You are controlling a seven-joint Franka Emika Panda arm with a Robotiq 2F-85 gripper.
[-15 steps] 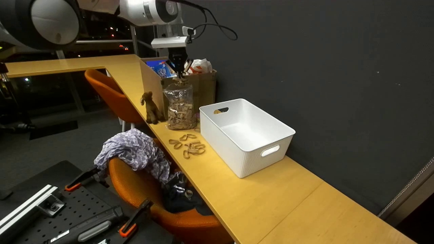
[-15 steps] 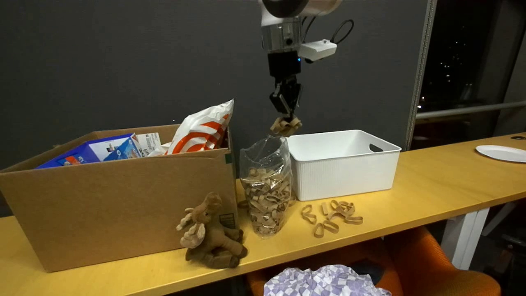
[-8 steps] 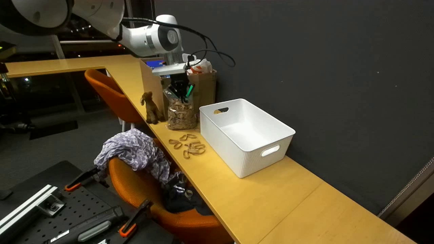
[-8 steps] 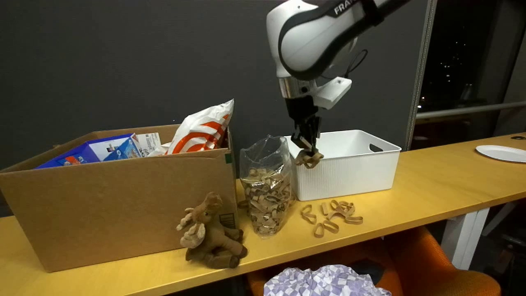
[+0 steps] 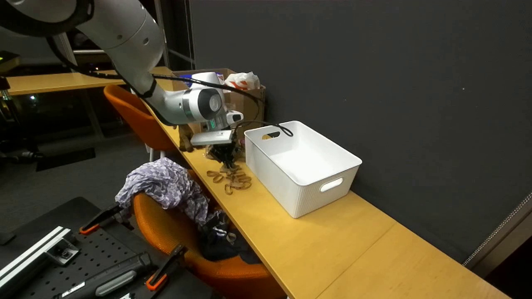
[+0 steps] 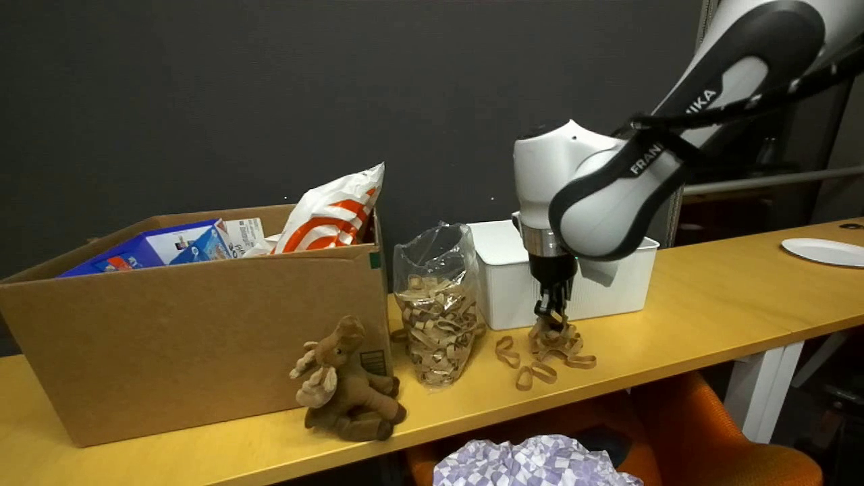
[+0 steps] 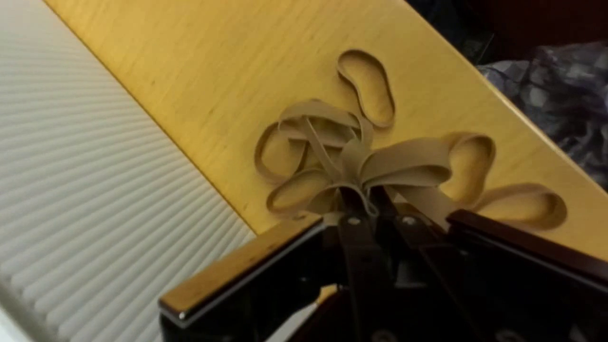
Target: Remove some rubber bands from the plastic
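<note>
The clear plastic bag (image 6: 439,324) of tan rubber bands stands upright and open-topped on the table. In an exterior view my arm hides most of it. My gripper (image 7: 365,197) is shut on a small bunch of tan rubber bands (image 7: 408,161), which loop out around the fingertips. In both exterior views the gripper (image 6: 555,318) (image 5: 227,162) is low over the table, beside the white bin. The bunch is right at the loose rubber bands (image 6: 536,374) (image 5: 232,187) lying there; where held and loose bands overlap I cannot tell them apart. A few loose bands lie apart in the wrist view.
The white bin (image 5: 270,166) stands close beside the gripper; its ribbed wall (image 7: 118,190) fills the wrist view's left. A cardboard box (image 6: 202,358) and a stuffed moose (image 6: 354,398) are near the bag. The table edge (image 7: 503,95) and orange chairs (image 5: 166,220) lie on the other side.
My gripper has moved from above the bag's mouth, sideways and down to the loose bands, carrying its bunch of rubber bands. The bag, bin and box have stayed in place.
</note>
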